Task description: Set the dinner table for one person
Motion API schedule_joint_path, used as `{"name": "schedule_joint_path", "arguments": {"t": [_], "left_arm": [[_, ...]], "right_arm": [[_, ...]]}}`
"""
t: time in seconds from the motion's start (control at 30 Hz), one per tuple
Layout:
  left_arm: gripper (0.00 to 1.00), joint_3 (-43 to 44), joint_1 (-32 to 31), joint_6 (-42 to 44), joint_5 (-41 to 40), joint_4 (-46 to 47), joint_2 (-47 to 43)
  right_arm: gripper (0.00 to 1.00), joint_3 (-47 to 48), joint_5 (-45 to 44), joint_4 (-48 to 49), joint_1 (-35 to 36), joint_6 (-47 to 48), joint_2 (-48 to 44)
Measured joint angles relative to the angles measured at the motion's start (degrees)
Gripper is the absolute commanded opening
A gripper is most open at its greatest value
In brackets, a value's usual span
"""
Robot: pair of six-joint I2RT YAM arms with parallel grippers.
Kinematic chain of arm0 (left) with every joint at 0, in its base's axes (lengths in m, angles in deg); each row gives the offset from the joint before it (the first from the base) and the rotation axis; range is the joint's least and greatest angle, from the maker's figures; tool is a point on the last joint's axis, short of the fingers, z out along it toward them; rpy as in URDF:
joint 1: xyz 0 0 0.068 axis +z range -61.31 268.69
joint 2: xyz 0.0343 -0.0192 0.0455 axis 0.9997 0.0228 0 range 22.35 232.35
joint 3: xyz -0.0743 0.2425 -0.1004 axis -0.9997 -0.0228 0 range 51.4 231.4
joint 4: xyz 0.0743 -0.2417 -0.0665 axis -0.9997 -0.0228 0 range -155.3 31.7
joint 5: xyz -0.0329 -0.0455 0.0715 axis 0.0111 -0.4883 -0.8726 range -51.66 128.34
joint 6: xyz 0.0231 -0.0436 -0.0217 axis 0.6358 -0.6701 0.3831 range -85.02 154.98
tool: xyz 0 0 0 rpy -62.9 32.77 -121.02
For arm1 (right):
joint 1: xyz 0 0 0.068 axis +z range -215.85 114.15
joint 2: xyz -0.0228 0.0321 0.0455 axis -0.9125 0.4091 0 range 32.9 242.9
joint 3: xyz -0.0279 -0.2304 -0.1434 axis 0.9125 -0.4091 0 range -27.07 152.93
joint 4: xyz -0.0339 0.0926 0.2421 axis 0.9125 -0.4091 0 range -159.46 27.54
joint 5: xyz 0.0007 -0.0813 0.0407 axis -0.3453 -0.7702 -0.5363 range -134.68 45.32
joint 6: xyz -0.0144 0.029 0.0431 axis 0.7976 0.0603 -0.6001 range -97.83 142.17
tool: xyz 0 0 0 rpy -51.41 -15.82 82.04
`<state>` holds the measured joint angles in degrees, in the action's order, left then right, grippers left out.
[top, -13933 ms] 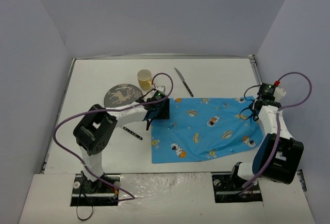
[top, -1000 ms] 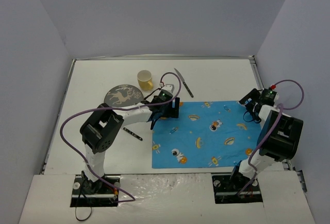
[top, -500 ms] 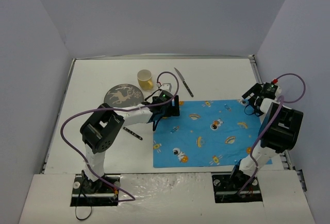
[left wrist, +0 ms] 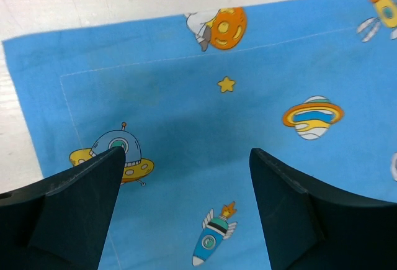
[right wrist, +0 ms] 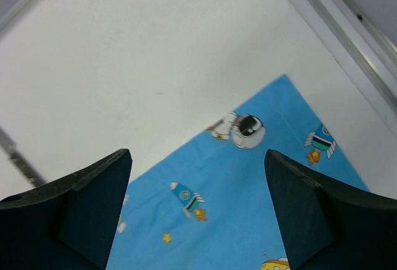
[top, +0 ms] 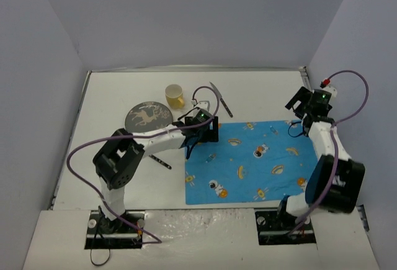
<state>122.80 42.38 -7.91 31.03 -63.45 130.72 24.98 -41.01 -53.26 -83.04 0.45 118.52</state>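
Observation:
The dinner table (top: 111, 90) is a white top with a thin grey rim. A blue cartoon-print placemat (top: 248, 161) lies flat on it at centre right. My left gripper (top: 193, 146) is open and empty, low over the placemat's far left corner; the left wrist view shows the cloth (left wrist: 248, 127) between the spread fingers of that gripper (left wrist: 186, 152). My right gripper (top: 298, 124) is open and empty above the placemat's far right corner (right wrist: 248, 177), its fingers wide apart (right wrist: 198, 153).
A dark grey plate (top: 147, 116) with a deer design sits left of the placemat, a yellow cup (top: 175, 96) behind it. A knife (top: 220, 99) lies behind the placemat. A dark utensil (top: 159, 161) lies under my left arm. The table's metal rim (right wrist: 335, 28) runs close to my right gripper.

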Motion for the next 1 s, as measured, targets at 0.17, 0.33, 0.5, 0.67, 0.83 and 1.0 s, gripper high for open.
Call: {"name": "schedule_joint_path", "arguments": {"t": [0.17,0.33,0.5,0.67,0.83,1.0], "left_arm": [[0.82,2.30,-0.34,2.30,-2.09,-4.30,-5.12],[0.83,4.67,-0.34,5.34,-5.10,-7.77,-11.06],[0.90,2.37,-0.14,6.57,-7.43,-11.18,-18.35],[0.97,-3.46,1.53,6.89,-9.58,-16.47,-27.94],[0.97,-10.36,6.38,6.19,-9.95,-19.28,-36.35],[0.97,-17.48,12.62,4.81,-8.71,-21.74,-42.03]], "right_arm": [[0.91,-1.53,1.47,-0.86,2.55,-1.28,-11.92],[0.96,-7.56,6.31,-3.08,2.62,-5.57,-17.11],[0.98,-13.61,10.46,-5.18,2.62,-8.27,-17.12],[0.98,-17.72,11.29,-5.47,2.62,-8.46,-15.85],[0.98,-18.60,11.25,-3.88,2.55,-8.28,-11.72],[0.98,-18.78,11.06,-2.09,2.51,-7.81,-8.32]]}}
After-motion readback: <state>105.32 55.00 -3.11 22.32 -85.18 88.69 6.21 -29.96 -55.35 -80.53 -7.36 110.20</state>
